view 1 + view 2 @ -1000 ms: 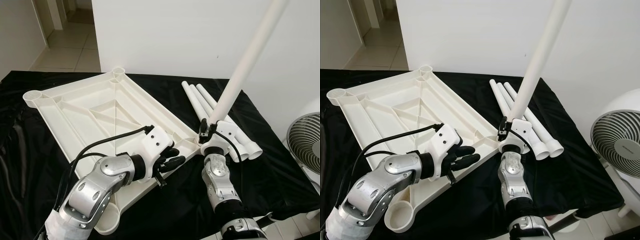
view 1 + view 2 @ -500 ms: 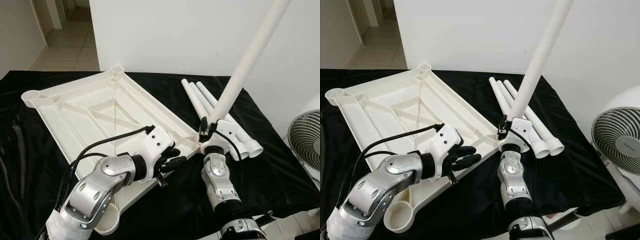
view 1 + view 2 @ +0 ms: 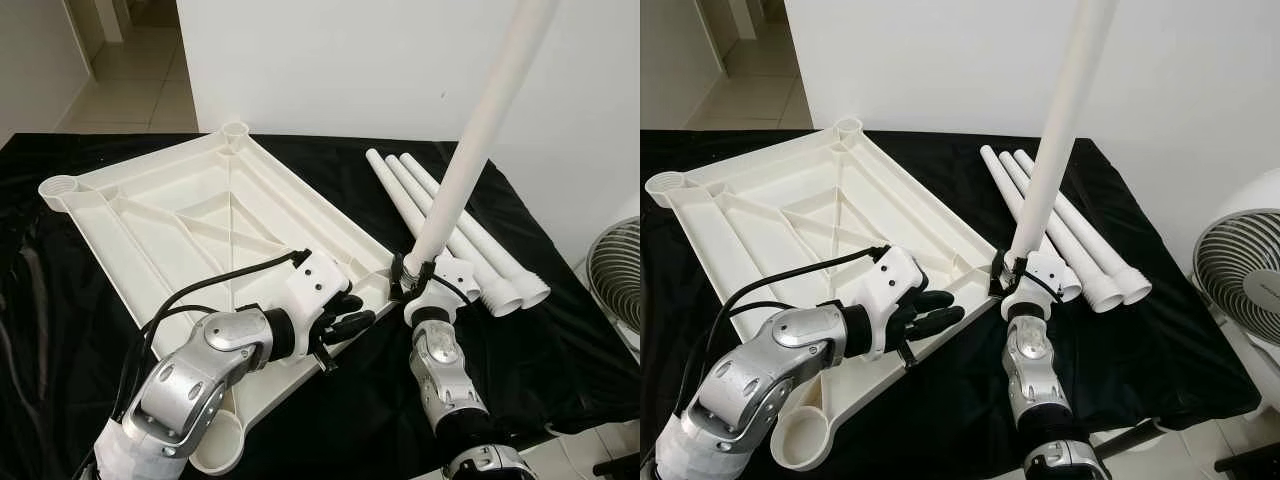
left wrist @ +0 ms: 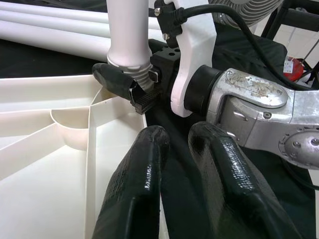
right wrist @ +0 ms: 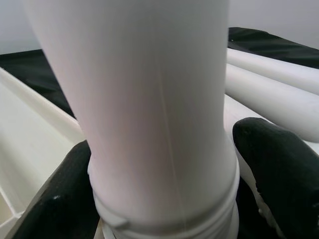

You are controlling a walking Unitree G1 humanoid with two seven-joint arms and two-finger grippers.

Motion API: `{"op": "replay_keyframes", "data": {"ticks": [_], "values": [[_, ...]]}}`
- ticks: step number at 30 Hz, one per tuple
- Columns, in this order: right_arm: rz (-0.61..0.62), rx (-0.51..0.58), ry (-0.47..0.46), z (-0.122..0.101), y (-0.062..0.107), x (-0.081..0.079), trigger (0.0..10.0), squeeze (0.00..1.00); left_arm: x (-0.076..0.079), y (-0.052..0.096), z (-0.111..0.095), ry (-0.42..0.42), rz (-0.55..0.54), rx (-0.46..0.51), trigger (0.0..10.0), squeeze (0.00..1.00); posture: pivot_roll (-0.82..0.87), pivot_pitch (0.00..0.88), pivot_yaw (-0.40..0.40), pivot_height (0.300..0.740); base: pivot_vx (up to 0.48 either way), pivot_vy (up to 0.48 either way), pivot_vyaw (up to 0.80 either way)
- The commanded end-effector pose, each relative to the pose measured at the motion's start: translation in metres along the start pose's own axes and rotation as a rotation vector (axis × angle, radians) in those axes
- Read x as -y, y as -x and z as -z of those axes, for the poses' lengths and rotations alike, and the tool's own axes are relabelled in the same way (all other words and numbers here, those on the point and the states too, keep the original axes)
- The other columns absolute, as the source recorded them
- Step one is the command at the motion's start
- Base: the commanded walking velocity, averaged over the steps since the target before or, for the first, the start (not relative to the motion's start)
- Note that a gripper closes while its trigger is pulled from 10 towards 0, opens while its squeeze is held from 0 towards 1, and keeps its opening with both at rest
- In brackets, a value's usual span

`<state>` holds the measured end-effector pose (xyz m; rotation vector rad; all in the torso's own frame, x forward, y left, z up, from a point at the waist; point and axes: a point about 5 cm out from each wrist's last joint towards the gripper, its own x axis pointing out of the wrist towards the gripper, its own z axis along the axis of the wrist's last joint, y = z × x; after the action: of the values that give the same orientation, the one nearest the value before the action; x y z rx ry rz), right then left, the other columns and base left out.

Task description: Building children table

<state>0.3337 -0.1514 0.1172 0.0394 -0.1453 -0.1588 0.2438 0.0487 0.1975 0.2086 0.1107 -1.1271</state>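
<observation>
Compared with one second ago, the held table leg [image 3: 478,140] stands closer to vertical, and its lower end sits nearer the corner socket of the tabletop.

The black cloth [image 3: 560,350] covers the work surface. The white plastic tabletop [image 3: 170,215] lies upside down on the cloth, ribs facing up, with a round leg socket at each visible corner. Three spare table legs [image 3: 455,235] lie side by side on the cloth, just beside the tabletop's right edge, flared ends toward the robot. A fan [image 3: 1240,275] stands off the right edge of the surface.

The held table leg rises nearly upright from the tabletop's near right corner. Its ringed lower end is at the corner socket [image 4: 107,97]; whether it is seated in the socket cannot be determined.

The right gripper [image 3: 420,285] is clamped on the held table leg at the ringed end, one black finger [image 5: 279,169] on each side.

The left gripper [image 3: 350,320] rests at the tabletop's near edge, close to the same corner. Its fingers [image 4: 144,174] lie close together with a narrow gap and grip nothing.
</observation>
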Motion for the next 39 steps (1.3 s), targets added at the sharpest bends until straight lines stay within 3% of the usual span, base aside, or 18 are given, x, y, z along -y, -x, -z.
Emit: {"op": "replay_keyframes", "data": {"ticks": [1,3,4,5,13,22,23,39], "values": [[-0.020,-0.042,-0.003,0.009,0.002,0.010,10.0,0.00,0.001,-0.001,-0.001,-0.007,-0.029,0.004,10.0,0.00,0.04,0.087,-0.043,0.740,0.000,0.000,0.00],[-0.042,-0.025,-0.007,0.005,0.000,0.011,10.0,0.00,0.000,-0.001,-0.002,-0.007,-0.030,0.005,10.0,0.00,0.04,0.087,-0.043,0.740,0.000,0.000,0.00],[-0.049,-0.010,-0.002,0.001,-0.004,0.014,2.2,0.00,0.000,-0.001,-0.002,-0.007,-0.029,0.006,10.0,0.00,0.04,0.087,-0.044,0.740,0.000,0.000,0.00],[-0.058,0.006,0.002,-0.003,-0.009,0.020,0.0,0.00,0.001,-0.002,-0.002,-0.007,-0.029,0.006,10.0,0.00,0.04,0.087,-0.044,0.740,0.000,0.000,0.00],[-0.076,0.016,0.014,-0.010,-0.017,0.028,0.0,0.00,0.000,-0.002,-0.002,-0.007,-0.031,0.008,10.0,0.00,0.04,0.089,-0.048,0.740,0.000,0.000,0.00],[-0.142,0.039,-0.017,-0.015,-0.018,0.020,0.0,0.00,0.000,-0.003,-0.002,-0.005,-0.031,0.009,10.0,0.00,0.04,0.091,-0.045,0.740,0.000,0.000,0.00],[-0.157,0.042,-0.025,-0.017,-0.019,0.018,10.0,0.00,0.000,-0.004,-0.003,-0.007,-0.032,0.010,10.0,0.00,0.04,0.092,-0.044,0.740,0.000,0.000,0.00],[-0.270,0.083,-0.017,-0.044,-0.020,0.002,10.0,0.00,-0.008,-0.008,-0.009,-0.035,-0.065,0.036,10.0,0.00,0.04,0.090,-0.049,0.740,0.000,0.000,0.00]]}}
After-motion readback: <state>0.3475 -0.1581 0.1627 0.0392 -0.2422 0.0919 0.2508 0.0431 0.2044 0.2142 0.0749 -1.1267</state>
